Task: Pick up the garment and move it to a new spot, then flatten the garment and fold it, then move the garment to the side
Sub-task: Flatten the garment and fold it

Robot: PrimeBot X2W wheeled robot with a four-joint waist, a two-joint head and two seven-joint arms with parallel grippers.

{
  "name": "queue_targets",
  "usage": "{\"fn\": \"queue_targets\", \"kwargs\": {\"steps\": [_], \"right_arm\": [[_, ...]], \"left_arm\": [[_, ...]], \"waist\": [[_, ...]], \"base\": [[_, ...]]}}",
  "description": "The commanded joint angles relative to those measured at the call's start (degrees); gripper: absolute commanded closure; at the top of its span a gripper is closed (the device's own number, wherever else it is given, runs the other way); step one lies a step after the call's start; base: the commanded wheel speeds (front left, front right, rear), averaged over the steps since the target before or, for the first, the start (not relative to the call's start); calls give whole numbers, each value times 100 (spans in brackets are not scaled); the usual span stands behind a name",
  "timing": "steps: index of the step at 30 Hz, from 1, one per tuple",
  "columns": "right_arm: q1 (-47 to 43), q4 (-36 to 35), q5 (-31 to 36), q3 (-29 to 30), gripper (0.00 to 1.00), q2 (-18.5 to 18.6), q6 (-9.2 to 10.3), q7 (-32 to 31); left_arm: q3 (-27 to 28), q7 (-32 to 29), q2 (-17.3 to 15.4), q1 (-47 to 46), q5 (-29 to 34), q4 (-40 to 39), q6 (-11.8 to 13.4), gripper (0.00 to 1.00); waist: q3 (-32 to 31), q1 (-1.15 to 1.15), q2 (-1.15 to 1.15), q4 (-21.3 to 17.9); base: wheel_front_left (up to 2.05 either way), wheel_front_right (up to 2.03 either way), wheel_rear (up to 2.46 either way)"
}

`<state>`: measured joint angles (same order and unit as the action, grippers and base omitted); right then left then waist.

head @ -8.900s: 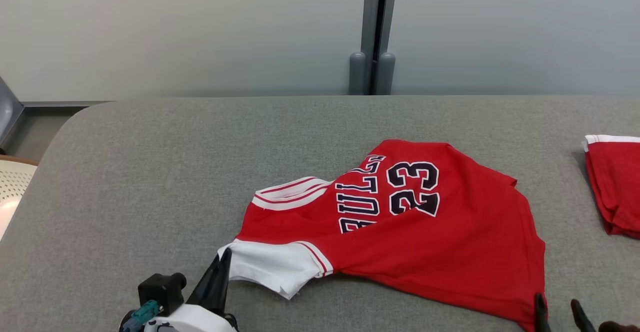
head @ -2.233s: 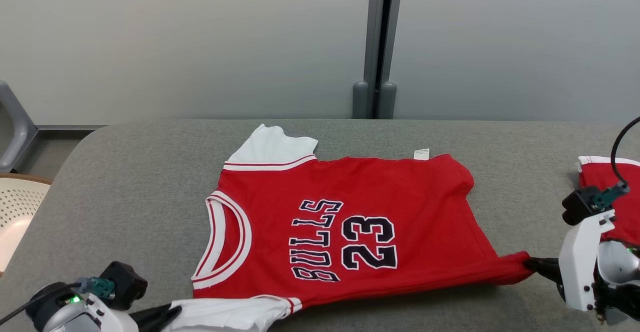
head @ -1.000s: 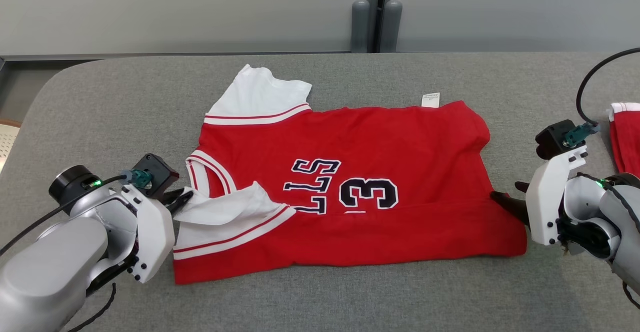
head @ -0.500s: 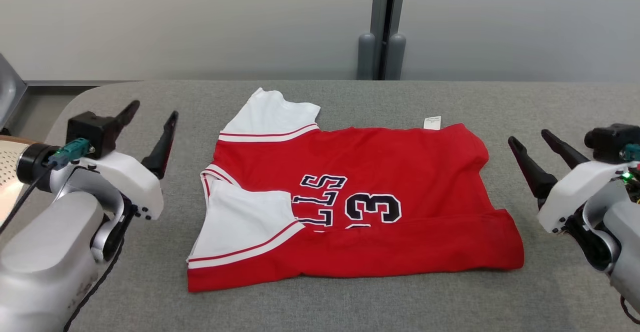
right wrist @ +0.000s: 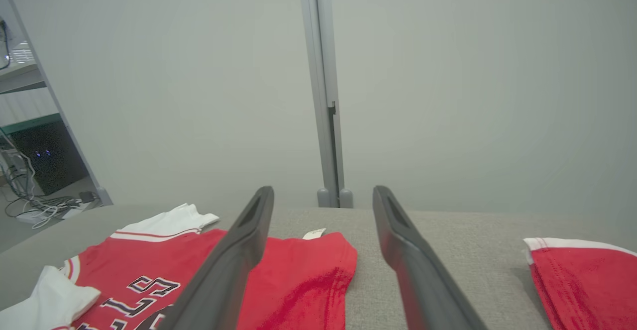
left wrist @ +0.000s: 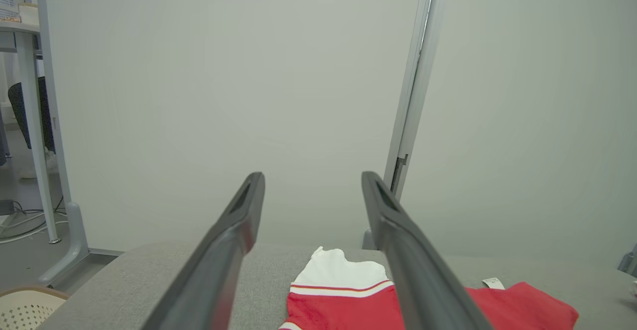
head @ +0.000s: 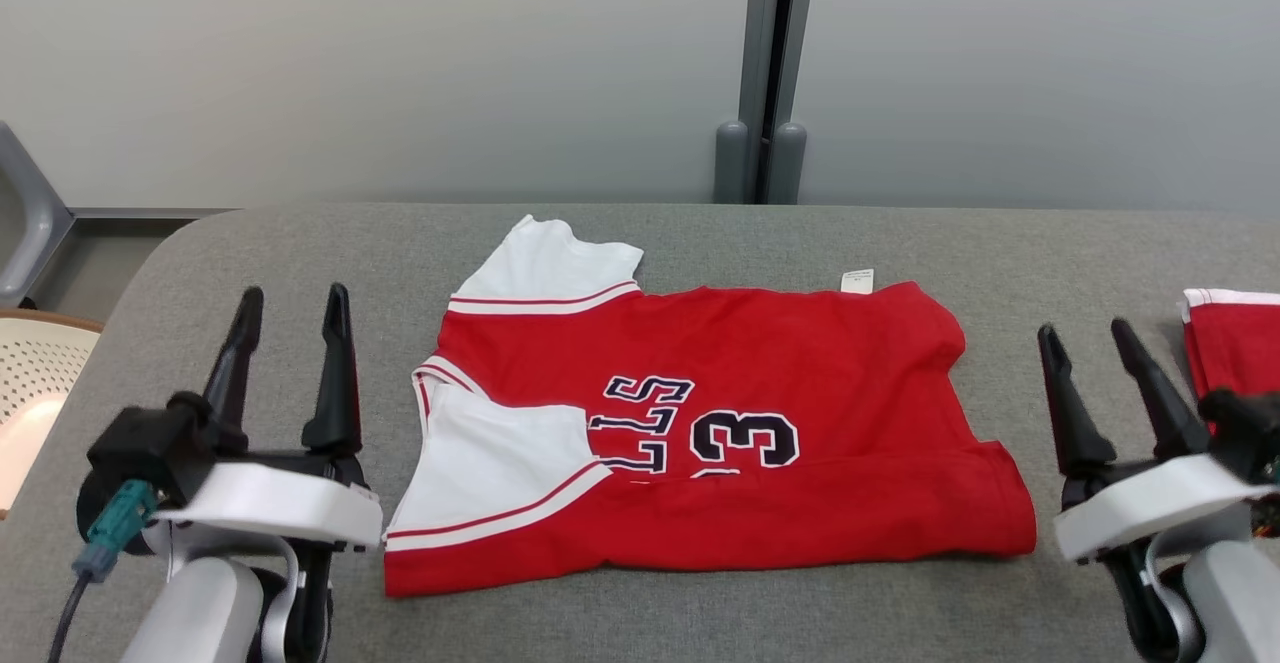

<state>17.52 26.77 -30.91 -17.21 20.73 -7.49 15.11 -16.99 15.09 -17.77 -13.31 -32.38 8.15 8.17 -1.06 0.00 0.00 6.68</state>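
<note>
**Head view.** Red short-sleeved basketball jersey with white sleeves and dark lettering (head: 760, 383) lies flat at centre frame on the grey fabric-covered worktop (head: 300, 243), collar toward frame left.
- Change: earlier both grippers were pinching its near edge. Now that edge is turned up over the body, and the near white sleeve (head: 490, 453) lies on the chest.
- Left gripper (head: 294, 293) is at lower left, fingers spread and empty, clear of the cloth.
- Right gripper (head: 1083, 329) is at lower right, likewise spread and holding nothing.
- Judgement: moving and flattening are done and the first lengthwise fold is laid. More folding and the move to the side remain.
- The fold covers the lower part of the lettering; only part of the word and one digit can be read.
- A second red garment with white trim (head: 1235, 343) is cut off by the right edge.

**Left wrist view.** The fingers stand wide apart with nothing between them. At the bottom edge are the far white sleeve (left wrist: 343, 270) and a strip of red; the folded part is cut off.

**Right wrist view.** The fingers are spread and empty. The jersey's hem end sits at lower left, partly hidden behind the left-hand finger. The second garment lies at lower right, well apart from the jersey. How the layers lie under the fold cannot be made out.
</note>
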Motion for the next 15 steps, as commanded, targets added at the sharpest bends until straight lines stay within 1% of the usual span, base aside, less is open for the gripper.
{"fn": "queue_targets", "kwargs": {"steps": [1, 5, 9, 12, 15], "right_arm": [[-150, -79, 120, 70, 0, -77, 0, 1], [-869, -563, 715, 636, 0, -624, 0, 3], [-1296, -780, 1058, 892, 0, -985, 0, 3], [-1410, -845, 1178, 1013, 0, -1138, 0, 3], [-1460, -859, 1235, 1053, 0, -1205, 0, 4]], "left_arm": [[77, 5, 58, 131, 78, -20, -47, 0], [567, 5, 604, 759, 517, -30, -333, 0], [804, 6, 1043, 1243, 906, 243, -596, 0], [963, 6, 1200, 1393, 1156, 560, -704, 0], [1043, 7, 1268, 1348, 1419, 901, -766, 0]], "waist": [[-6, 0, 0, -10], [-45, 0, 0, -71], [-67, 0, 0, -141], [-60, 0, 0, -200], [-51, 0, 0, -232]], "base": [[0, 0, 0], [0, 0, 0], [0, 0, 0], [0, 0, 0], [0, 0, 0]]}}
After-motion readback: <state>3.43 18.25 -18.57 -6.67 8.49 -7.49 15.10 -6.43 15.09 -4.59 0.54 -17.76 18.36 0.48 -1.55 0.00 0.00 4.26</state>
